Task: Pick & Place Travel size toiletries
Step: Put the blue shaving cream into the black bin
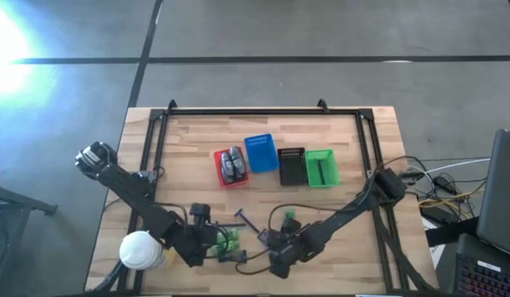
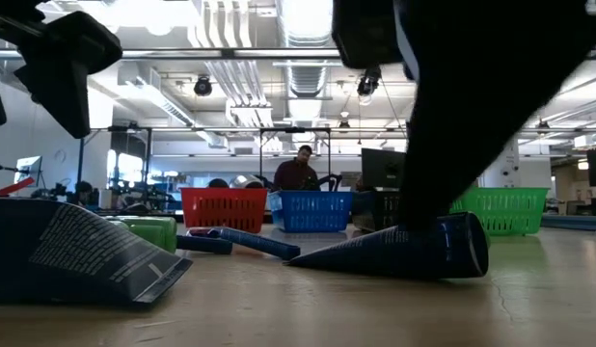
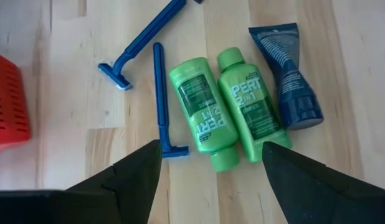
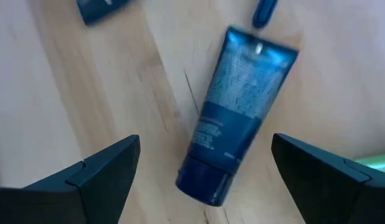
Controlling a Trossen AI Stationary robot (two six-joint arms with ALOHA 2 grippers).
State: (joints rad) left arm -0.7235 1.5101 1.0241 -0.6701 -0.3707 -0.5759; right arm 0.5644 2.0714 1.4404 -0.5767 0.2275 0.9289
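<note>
Two green bottles (image 3: 202, 115) (image 3: 248, 106) lie flat side by side on the wood, with a dark blue tube (image 3: 291, 78) beside them and two blue razors (image 3: 160, 93) (image 3: 142, 40) on their other side. My left gripper (image 3: 211, 155) hovers open above the bottles, near the table's front edge (image 1: 207, 239). My right gripper (image 4: 205, 142) is open over a second dark blue tube (image 4: 236, 112) lying flat; its fingers stand on either side of it. That tube (image 2: 404, 253) shows close in the low view. Grey oval bottles (image 1: 232, 162) lie in the red basket.
Red (image 1: 218, 173), blue (image 1: 261, 153), black (image 1: 291, 165) and green (image 1: 321, 167) baskets stand in a row at mid-table. A white-lidded container (image 1: 141, 250) sits at the front left beside my left arm. A person (image 2: 298, 173) is in the room behind.
</note>
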